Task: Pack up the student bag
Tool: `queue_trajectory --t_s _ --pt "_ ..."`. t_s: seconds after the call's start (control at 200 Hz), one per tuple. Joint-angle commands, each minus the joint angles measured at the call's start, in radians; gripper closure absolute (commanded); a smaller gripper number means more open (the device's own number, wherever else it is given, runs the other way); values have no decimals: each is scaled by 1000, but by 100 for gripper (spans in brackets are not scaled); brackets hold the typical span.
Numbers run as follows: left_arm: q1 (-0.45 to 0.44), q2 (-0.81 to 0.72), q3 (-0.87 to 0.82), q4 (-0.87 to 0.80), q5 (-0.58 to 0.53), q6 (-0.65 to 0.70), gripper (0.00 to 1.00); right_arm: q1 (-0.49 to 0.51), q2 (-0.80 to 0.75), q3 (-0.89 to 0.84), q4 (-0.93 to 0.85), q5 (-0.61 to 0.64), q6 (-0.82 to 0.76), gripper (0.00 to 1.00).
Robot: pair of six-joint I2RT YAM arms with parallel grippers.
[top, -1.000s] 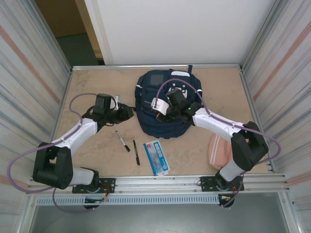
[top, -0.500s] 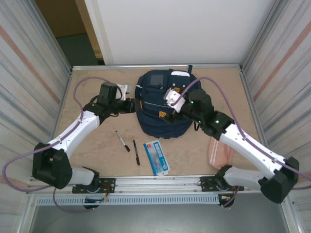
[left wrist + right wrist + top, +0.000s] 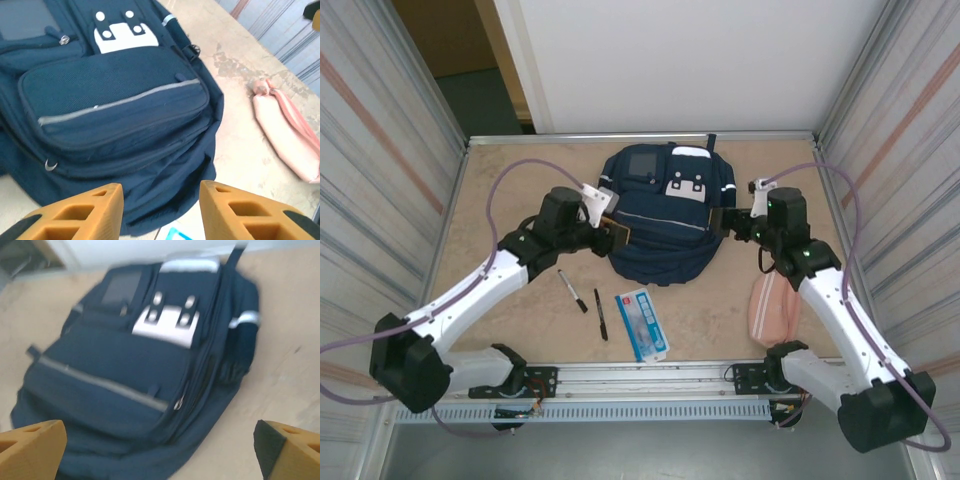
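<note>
One student bag is being shown lying flat at the back middle of the tabletop. The left tool and the right tool are being held open and empty beside it. Two pens, one blue packet and one pink pouch are lying nearer.

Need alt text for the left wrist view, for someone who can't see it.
A navy backpack lies flat on a tan table, front pockets facing up, seen between the two orange fingers of the open left gripper. A pink pouch lies apart from it at the picture's right.
</note>
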Motion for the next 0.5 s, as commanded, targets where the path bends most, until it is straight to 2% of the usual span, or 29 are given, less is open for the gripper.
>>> queue_trajectory --t_s 0.0,0.14,0.316,0.361,0.496 --pt "3 -74 -95 -55 -49 -50 57 10 51 62 -187 -127 84 5" --pt "3 -145 -156 -115 -56 -83 56 -2 63 9 -201 63 213 3" --pt "2 -159 -186 -175 -161 -196 56 -7 82 -50 -255 344 410 1" --pt "4 -163 -195 -184 -182 -218 56 -44 77 -85 -249 348 457 1" --pt "16 -181 -223 -148 -194 -247 55 -184 74 -199 -225 245 570 1"
